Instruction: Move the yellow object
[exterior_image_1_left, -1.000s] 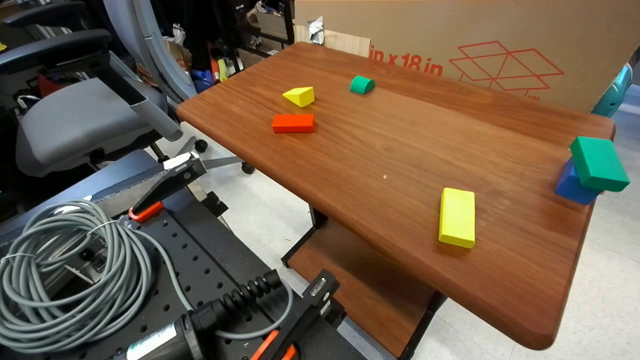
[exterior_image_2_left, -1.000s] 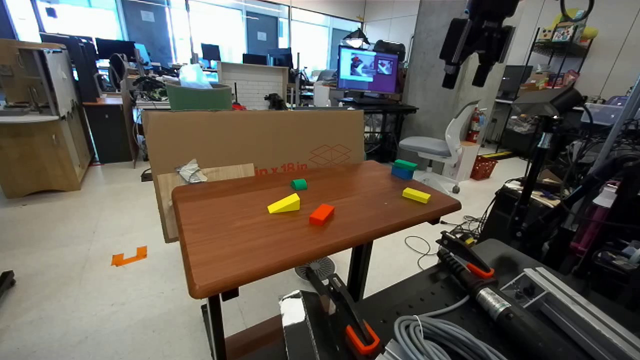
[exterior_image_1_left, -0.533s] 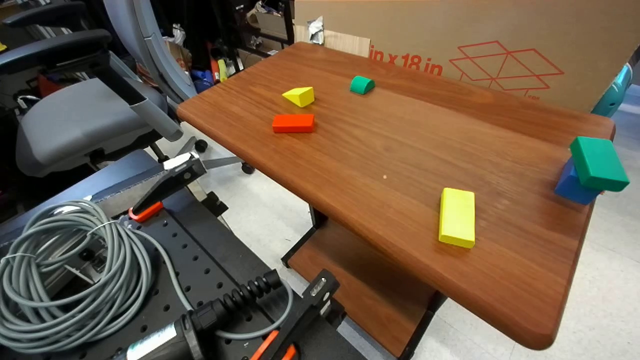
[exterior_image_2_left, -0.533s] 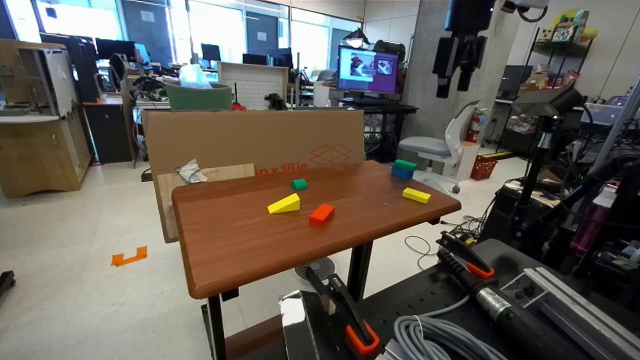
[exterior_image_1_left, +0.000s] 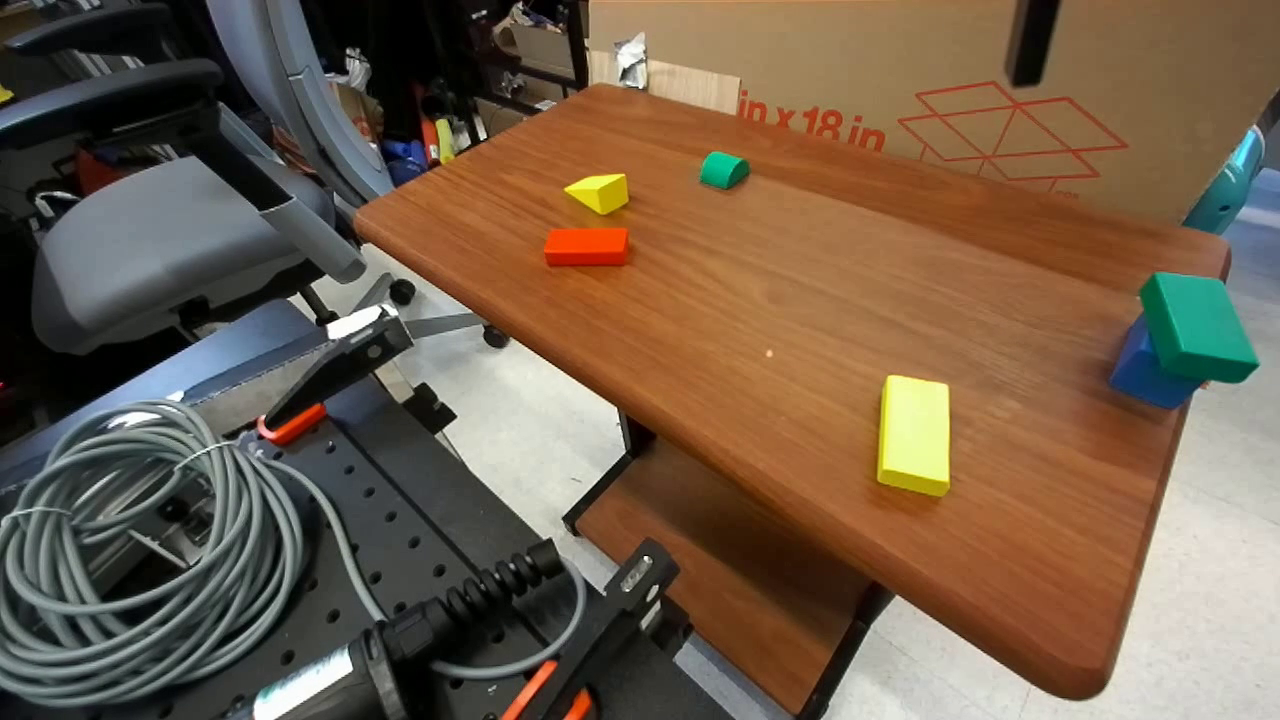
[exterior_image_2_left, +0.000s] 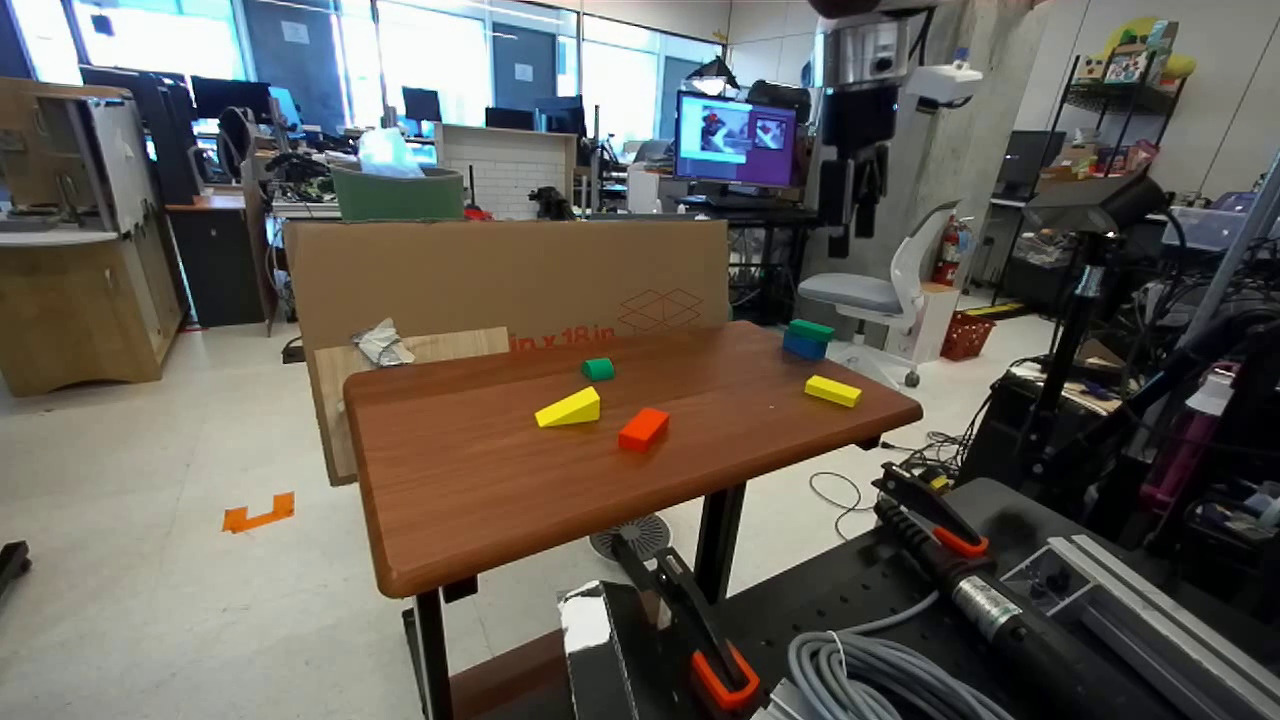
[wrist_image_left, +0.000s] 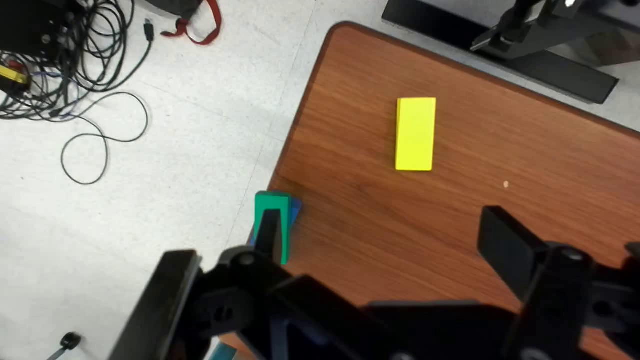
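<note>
The fingers (wrist_image_left: 510, 250) hung wide apart above the table (exterior_image_1_left: 800, 290), holding nothing. A descent straying sideways risked toppling the green block (exterior_image_1_left: 1200, 328), which overhung the blue block (exterior_image_1_left: 1150, 368) beneath; a skewed grip seemed apt to spin the yellow block (exterior_image_1_left: 914, 435). That lay near one rounded table corner, flat, smooth-faced and straight-edged on streaky brown wood grain.

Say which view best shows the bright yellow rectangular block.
The wrist view: the bright yellow rectangular block looks largest there, uncovered and seen almost from above. Both exterior views show it too: in an exterior view the block shows its top and one end; in an exterior view the block looks much smaller.
</note>
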